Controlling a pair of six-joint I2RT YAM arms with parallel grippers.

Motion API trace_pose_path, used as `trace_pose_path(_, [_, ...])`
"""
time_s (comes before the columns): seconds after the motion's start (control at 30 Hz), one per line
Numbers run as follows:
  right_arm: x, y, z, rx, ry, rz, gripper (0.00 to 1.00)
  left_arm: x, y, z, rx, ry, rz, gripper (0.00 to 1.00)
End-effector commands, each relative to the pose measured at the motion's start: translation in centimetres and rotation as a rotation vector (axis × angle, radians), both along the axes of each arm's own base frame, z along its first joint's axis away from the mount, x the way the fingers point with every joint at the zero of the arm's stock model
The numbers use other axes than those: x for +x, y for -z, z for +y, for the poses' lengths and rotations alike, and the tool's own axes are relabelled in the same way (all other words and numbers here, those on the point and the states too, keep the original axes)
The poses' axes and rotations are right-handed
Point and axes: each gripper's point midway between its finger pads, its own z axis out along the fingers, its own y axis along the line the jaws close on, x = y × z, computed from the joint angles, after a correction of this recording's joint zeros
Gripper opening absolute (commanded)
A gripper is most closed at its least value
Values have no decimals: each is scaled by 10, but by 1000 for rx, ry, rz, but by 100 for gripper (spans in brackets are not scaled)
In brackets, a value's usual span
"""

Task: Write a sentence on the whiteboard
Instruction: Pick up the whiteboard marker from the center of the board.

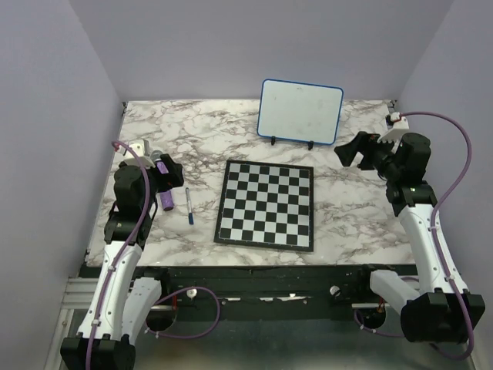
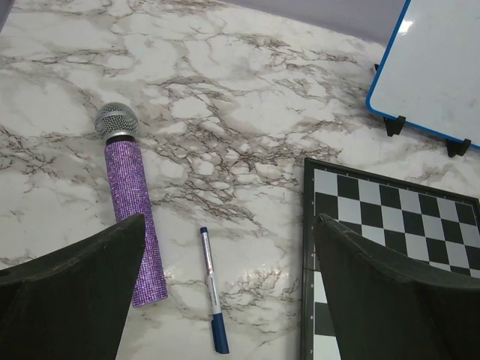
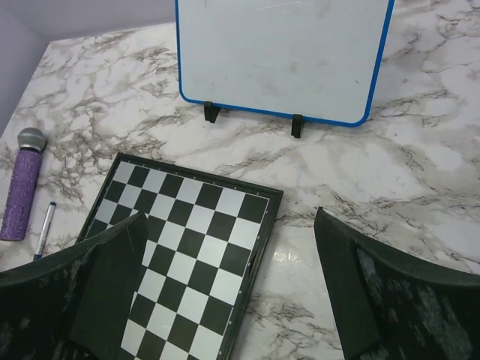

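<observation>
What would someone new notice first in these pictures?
The black-and-white chessboard lies flat at the centre of the table, with the blank whiteboard propped up behind it. To the left lie a glittery purple microphone and, beside it, a blue-capped pen. The left gripper and right gripper hover open, holding nothing.

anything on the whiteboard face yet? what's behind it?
No writing on the whiteboard, only faint smudges. It stands on two black feet on the marble table. The strip of table directly behind it is hidden by the board.
</observation>
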Motion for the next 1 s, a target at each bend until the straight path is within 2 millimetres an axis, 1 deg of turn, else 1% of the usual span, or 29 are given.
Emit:
trace_pose_path(0.0, [1,-2,3,4,-24,-17,100,2,-5,-3,-7,17,-5,99])
trace_pose_path(0.03, [-1,-1,5,2,-40,-19,100,3,-4,-3,-7,20,0,99])
trace_pose_path(0.13, [-10,0,20,-24,-164,-58,100,4,2,-4,-12,23,23,99])
trace_pose_path(0.17, [-18,-1,32,-20,-253,-77,100,5,5,-5,-14,26,35,99])
trace_pose_path(0.2, [-23,5,37,-46,-307,-94,100,6,6,-5,-15,27,43,99])
trace_pose_path(0.23, [-27,6,42,-56,-357,-112,100,8,12,-6,-20,30,70,99])
trace_pose_path(0.27, [-36,6,52,-47,-443,-128,100,8,14,-8,-25,39,84,99])
trace_pose_path(0.3, [-40,9,56,-75,-495,-155,100,10,17,-10,-30,45,100,99])
trace_pose_path(0.33, [-45,12,60,-75,-539,-152,100,13,25,-11,-32,49,134,99])
trace_pose_path(0.37, [-51,11,65,-68,-588,-158,100,14,27,-11,-39,46,155,99])
trace_pose_path(0.4, [-54,12,67,-79,-610,-165,100,16,31,-11,-41,43,178,99])
trace_pose_path(0.43, [-58,10,68,-79,-633,-153,100,19,43,-12,-39,45,233,99])
trace_pose_path(0.47, [-63,11,72,-72,-673,-152,100,19,46,-11,-37,43,271,99])
trace_pose_path(0.5, [-65,12,73,-78,-691,-157,100,20,53,-9,-31,29,309,99])
trace_pose_path(0.53, [-68,14,74,-69,-709,-148,100,24,69,-8,-22,25,379,99])
trace_pose_path(0.57, [-71,15,77,-59,-732,-148,100,24,75,-6,-14,13,422,98])
trace_pose_path(0.6, [-72,16,78,-57,-744,-149,100,25,83,-4,-3,4,456,96])
trace_pose_path(0.63, [-73,17,78,-53,-750,-147,100,27,99,1,18,-27,514,93])
trace_pose_path(0.7, [-75,17,80,-46,-760,-146,100,29,107,1,33,-24,563,87])
trace_pose_path(0.73, [-75,16,80,-48,-759,-148,100,30,120,4,55,-43,610,80])
trace_pose_path(0.77, [-76,16,80,-46,-762,-147,100,31,122,3,67,-41,635,77])
trace_pose_path(0.8, [-76,15,80,-48,-760,-150,100,30,127,-3,86,-26,661,75])
trace_pose_path(0.83, [-77,15,80,-49,-759,-150,100,30,139,-6,97,-22,704,70])
trace_pose_path(0.9, [-77,14,80,-49,-759,-151,100,30,147,-10,120,-16,740,66])
trace_pose_path(0.93, [-77,14,80,-49,-759,-151,100,30,158,-11,123,-16,775,65])
trace_pose_path(0.97, [-78,15,80,-47,-761,-149,100,32,161,-12,116,-15,788,59])
